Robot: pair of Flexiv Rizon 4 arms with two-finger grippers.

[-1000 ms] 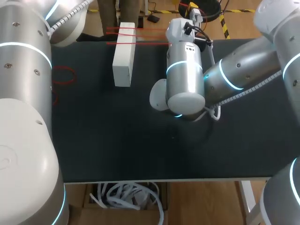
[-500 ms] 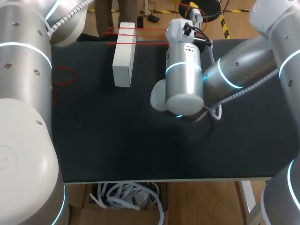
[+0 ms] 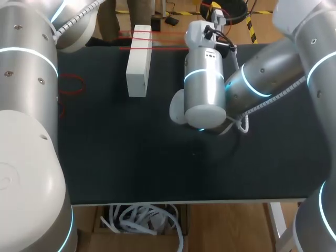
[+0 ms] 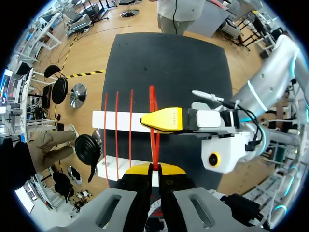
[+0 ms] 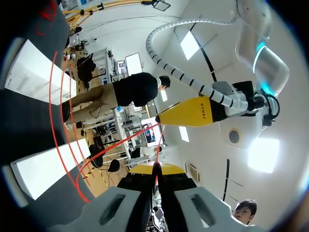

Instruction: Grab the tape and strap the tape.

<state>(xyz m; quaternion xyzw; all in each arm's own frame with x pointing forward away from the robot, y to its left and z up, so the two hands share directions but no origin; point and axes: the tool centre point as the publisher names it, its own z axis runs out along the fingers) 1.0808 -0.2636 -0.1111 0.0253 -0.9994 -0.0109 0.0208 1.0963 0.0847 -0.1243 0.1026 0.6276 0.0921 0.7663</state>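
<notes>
Both pinched closed, left tool (image 4: 153,168), right tool (image 5: 157,169), on tape (image 4: 151,99) (red, taut)

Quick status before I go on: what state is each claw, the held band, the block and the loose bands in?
left claw: shut on the red band
right claw: shut on the same red band
red band: stretched, held by both claws
white block: lying on the table, red bands across its far end
loose red bands: slack on the table, not held
</notes>
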